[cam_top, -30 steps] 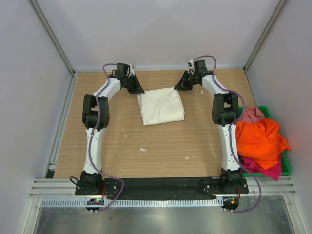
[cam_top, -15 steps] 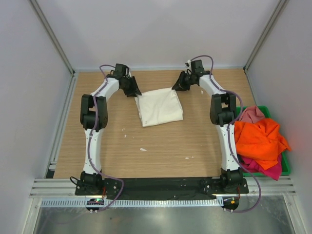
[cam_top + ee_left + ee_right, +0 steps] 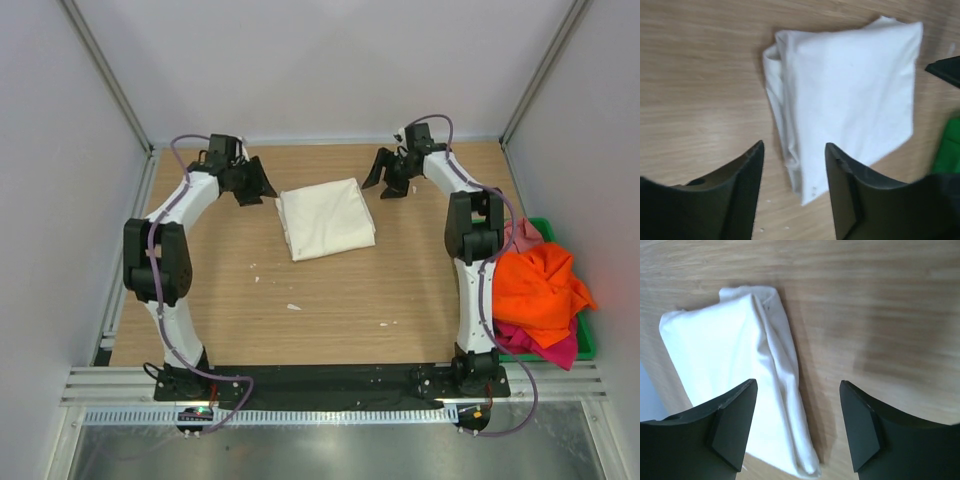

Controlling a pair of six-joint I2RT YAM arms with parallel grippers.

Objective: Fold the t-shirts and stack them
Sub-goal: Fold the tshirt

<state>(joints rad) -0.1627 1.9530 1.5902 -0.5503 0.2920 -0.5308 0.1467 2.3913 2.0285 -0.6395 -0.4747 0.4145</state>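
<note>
Wooden table [image 3: 330, 300]: two arm bases bolted at the near edge; a few small white specks [image 3: 293, 306] on the near half.

Green plastic bin [image 3: 586, 342]: near right, off the table's right edge, beside the right arm. Holds three unfolded shirts in a heap:
- magenta t-shirt [image 3: 545, 347], lowest, spilling over the near rim;
- orange t-shirt [image 3: 535, 285], on top, bulky, draped over the bin's right side;
- dusty pink t-shirt [image 3: 518, 236], at the far end, partly under the orange one.

Cream-white t-shirt [image 3: 327, 217]: far half of the table, roughly centred. Folded to a flat rectangle and lying slightly askew, with layered fold edges along its left side. Touched by neither arm.

Left gripper [image 3: 255, 192]: far left, just beside the shirt's far-left corner. Fingers apart, holding nothing.

Right gripper [image 3: 381, 187]: far right, just beside the shirt's far-right corner. Fingers spread wide, holding nothing.
</note>
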